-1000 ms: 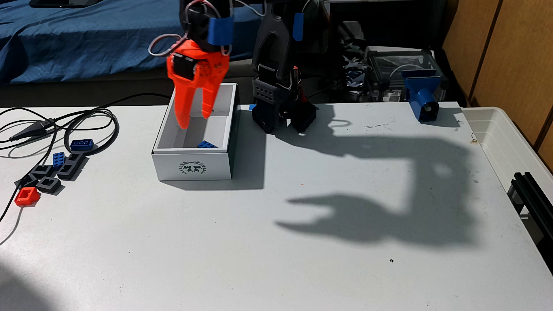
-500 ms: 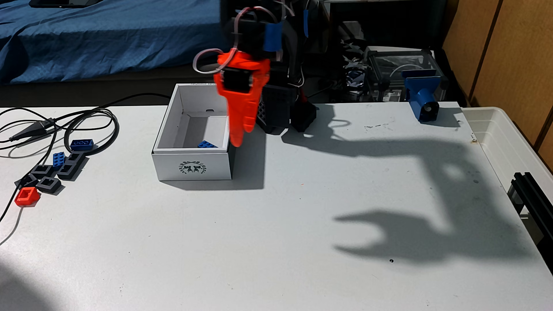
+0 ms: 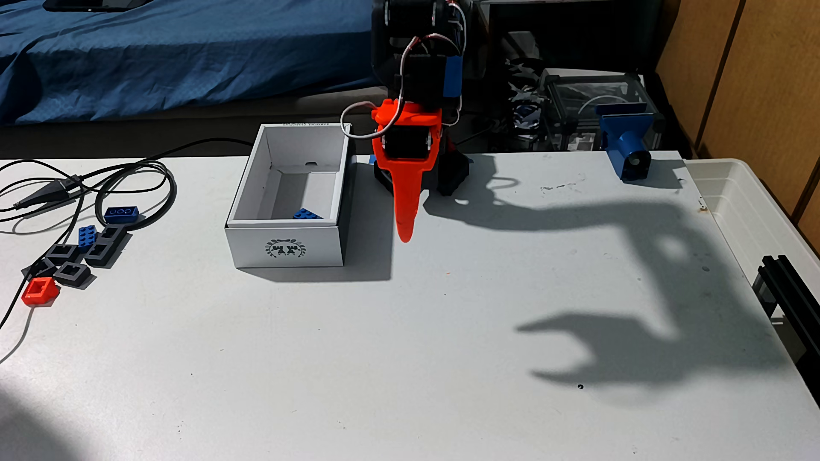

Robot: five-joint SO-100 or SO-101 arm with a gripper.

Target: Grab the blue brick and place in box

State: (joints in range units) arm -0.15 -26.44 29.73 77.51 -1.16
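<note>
The blue brick (image 3: 306,214) lies inside the white box (image 3: 284,250), at its near right corner, studs up. The box carries a dark wreath emblem on its front wall. My orange gripper (image 3: 404,235) hangs just right of the box, pointing down at the table, clear of the box's right wall. I see it edge-on, so one finger covers the other. Its shadow on the table to the right shows two prongs spread apart with nothing between them.
Left of the box lie black cables (image 3: 133,186), a dark blue brick (image 3: 120,213), a small square blue brick (image 3: 87,235), several grey parts (image 3: 71,271) and a red part (image 3: 39,291). A blue mount (image 3: 625,146) stands far right, beside a translucent bin (image 3: 745,208).
The gripper swung from above the box to the right and now hangs beside it. The blue brick stayed where it lay in the box.
</note>
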